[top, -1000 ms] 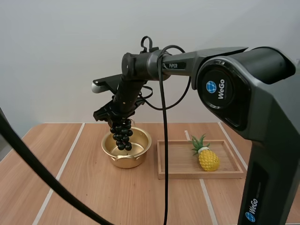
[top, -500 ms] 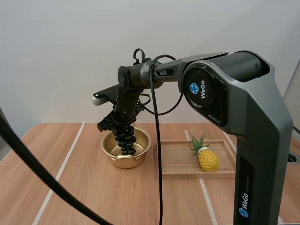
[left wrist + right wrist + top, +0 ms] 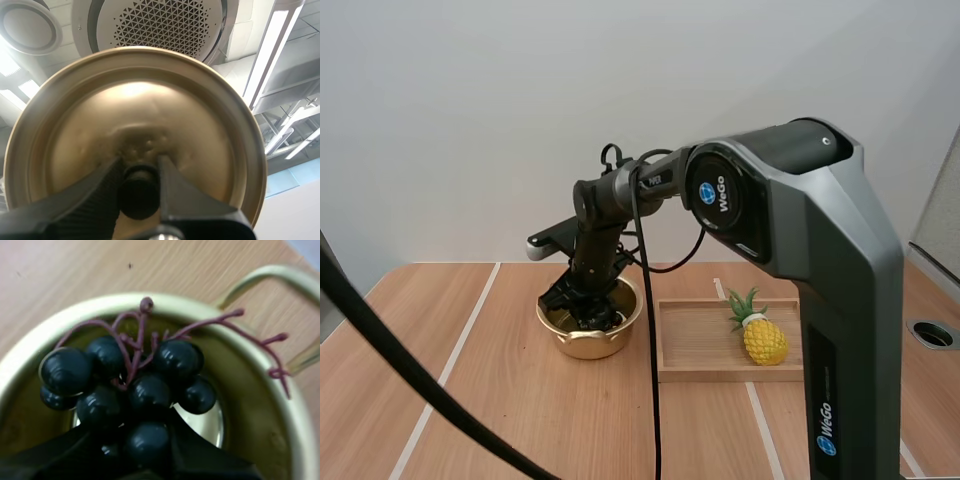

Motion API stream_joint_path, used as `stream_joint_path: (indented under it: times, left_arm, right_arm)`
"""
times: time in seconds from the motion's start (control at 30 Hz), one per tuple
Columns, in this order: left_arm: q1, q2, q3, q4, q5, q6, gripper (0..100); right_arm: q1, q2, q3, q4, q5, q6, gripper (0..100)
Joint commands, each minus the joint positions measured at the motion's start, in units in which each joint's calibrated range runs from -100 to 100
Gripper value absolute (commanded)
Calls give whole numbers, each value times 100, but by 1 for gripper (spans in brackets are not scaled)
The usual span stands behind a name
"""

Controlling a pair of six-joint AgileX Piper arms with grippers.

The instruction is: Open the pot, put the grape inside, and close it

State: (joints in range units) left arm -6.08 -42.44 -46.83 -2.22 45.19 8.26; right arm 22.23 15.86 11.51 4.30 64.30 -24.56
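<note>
Reaching down into the open golden pot, the right tool sits low between the pot's walls in the high view, with the arm bent steeply over it. The pot stands on the wooden desk, just beside the left end of a wooden tray that carries a toy pineapple near its right end. From the right wrist, the bunch of grapes lies inside the pot, dark berries piled on the shiny bottom and reddish stems reaching up toward the rim (one stem pokes out over it near a handle). The right tool's two black fingers stand narrowly apart on either side of the lowest berry and pinch the bunch there. The left tool is closed on the black knob of the golden lid, its ribbed fingers pressing the knob from both sides, and the lid's round domed face is turned toward the camera, away from the pot.
</note>
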Motion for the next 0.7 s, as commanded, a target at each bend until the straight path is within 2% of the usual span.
stream_joint_path:
  times: [0.0, 0.4, 0.47, 0.53, 0.57, 0.6, 0.67]
  left_arm:
    - [0, -3, -25, -13, -131, 42, 0]
    - [0, -3, -25, -13, -131, 42, 0]
    - [0, -3, -25, -13, -131, 42, 0]
    - [0, -3, -25, -13, -131, 42, 0]
    - [0, -3, -25, -13, -131, 42, 0]
    - [0, -3, -25, -13, -131, 42, 0]
    - [0, -3, -25, -13, -131, 42, 0]
  right_arm:
    - [6, 70, 92, 2, 368, -3, 0]
    - [6, 128, 92, 2, 238, -3, 0]
    - [6, 128, 92, 2, 238, -3, 26]
    - [6, 128, 92, 2, 238, -3, 62]
    - [6, 128, 92, 2, 238, -3, 86]
    - [6, 128, 92, 2, 218, -13, 100]
    - [6, 128, 92, 2, 218, -39, 100]
